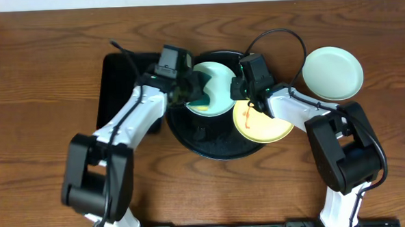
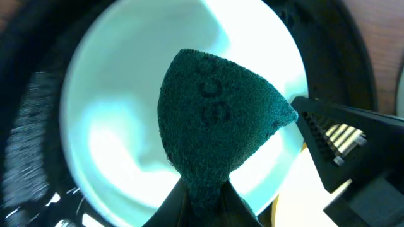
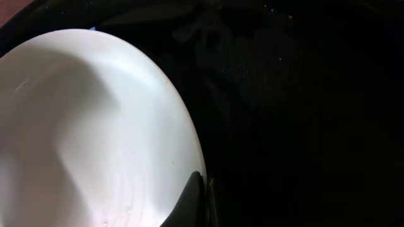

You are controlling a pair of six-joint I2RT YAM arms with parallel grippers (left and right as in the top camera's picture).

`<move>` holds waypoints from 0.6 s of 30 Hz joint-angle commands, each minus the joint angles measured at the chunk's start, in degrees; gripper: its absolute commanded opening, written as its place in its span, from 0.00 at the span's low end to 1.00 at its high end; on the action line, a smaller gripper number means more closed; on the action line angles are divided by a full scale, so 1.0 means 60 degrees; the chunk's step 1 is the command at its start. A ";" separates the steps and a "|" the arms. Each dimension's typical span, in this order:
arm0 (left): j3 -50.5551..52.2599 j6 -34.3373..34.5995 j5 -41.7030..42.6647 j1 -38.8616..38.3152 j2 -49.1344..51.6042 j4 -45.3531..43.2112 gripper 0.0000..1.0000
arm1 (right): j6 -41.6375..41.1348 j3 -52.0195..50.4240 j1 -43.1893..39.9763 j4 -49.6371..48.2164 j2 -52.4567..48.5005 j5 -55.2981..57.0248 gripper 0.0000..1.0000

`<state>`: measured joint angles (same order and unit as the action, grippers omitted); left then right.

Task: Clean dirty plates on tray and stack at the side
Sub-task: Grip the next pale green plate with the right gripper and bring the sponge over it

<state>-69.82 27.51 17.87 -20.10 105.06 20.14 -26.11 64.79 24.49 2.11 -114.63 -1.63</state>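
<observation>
A pale mint plate (image 1: 215,89) is over the back of the round black tray (image 1: 217,143). My right gripper (image 1: 241,86) is shut on its right rim; in the right wrist view the plate (image 3: 82,126) looks white, with my finger (image 3: 201,189) pinching its edge. My left gripper (image 1: 191,93) is shut on a dark green scouring pad (image 2: 214,126), which is held over the plate (image 2: 120,126). A pale yellow plate (image 1: 261,123) with a red-orange smear lies on the tray's right rim. A second mint plate (image 1: 333,73) lies on the table to the right.
A smaller rectangular black tray (image 1: 119,83) lies left of the round tray, under my left arm. The right gripper's finger (image 2: 334,142) shows in the left wrist view at the plate's edge. The wooden table (image 1: 37,79) surrounds everything.
</observation>
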 commanded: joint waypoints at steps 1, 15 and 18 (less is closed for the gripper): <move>0.0066 0.0688 -0.0255 -0.0102 0.0382 -0.0153 0.08 | 0.0149 -0.0076 0.0251 0.0237 -0.0146 -0.0200 0.02; 0.0066 0.0127 -0.3617 -0.0102 0.1668 -0.0444 0.08 | 0.0189 -0.0076 0.0291 0.0568 -0.0146 -0.0193 0.02; 0.0062 -0.0739 -0.4499 -0.0102 0.1617 -0.0455 0.08 | 0.0310 -0.0076 0.0291 0.0586 -0.0146 -0.0153 0.02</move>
<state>-69.84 29.78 4.73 -22.17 112.29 16.67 -26.09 65.14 24.84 4.05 -114.63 -1.65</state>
